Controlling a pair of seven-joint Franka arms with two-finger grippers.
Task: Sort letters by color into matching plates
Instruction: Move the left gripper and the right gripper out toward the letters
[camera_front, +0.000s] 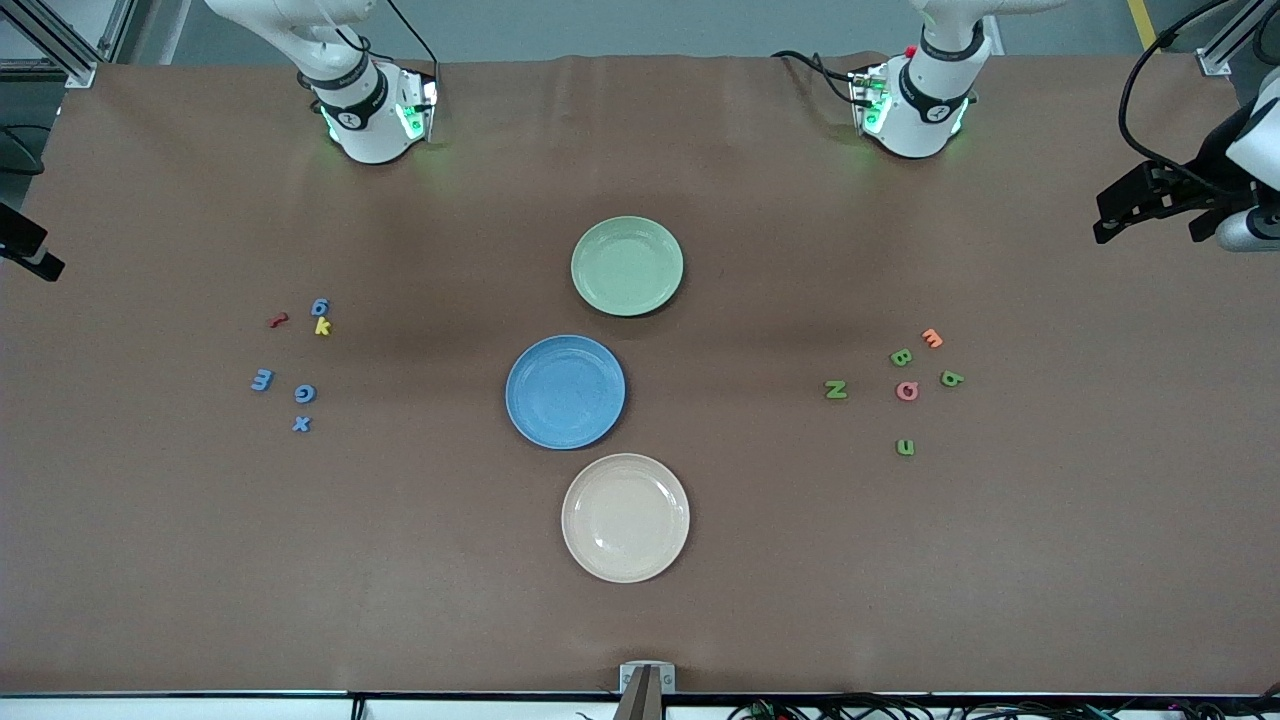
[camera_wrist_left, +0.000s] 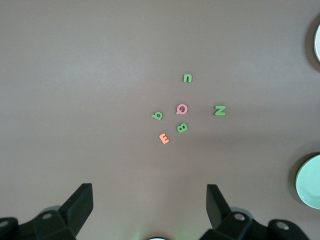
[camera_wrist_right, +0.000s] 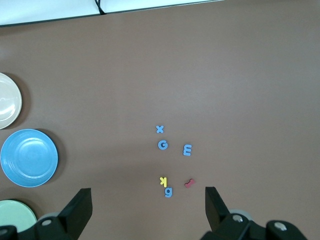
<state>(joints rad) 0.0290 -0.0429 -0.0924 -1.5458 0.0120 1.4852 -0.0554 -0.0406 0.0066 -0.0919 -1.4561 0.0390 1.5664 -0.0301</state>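
Note:
The pale green plate (camera_front: 627, 266) and the blue plate (camera_front: 565, 391) lie mid-table, both bare. Four blue letters, g (camera_front: 320, 307), E (camera_front: 262, 380), G (camera_front: 305, 393) and x (camera_front: 301, 424), lie toward the right arm's end. Four green letters, B (camera_front: 901, 357), N (camera_front: 836, 390), b (camera_front: 951, 379) and u (camera_front: 905, 447), lie toward the left arm's end. My left gripper (camera_wrist_left: 150, 200) is open and empty, high over the green letters (camera_wrist_left: 182, 127). My right gripper (camera_wrist_right: 148, 205) is open and empty, high over the blue letters (camera_wrist_right: 162, 145). My left hand shows in the front view.
A cream plate (camera_front: 625, 517) lies nearer the front camera than the blue plate. A yellow k (camera_front: 322, 326) and a red piece (camera_front: 278, 321) lie among the blue letters. An orange E (camera_front: 932, 339) and a pink Q (camera_front: 907, 391) lie among the green ones.

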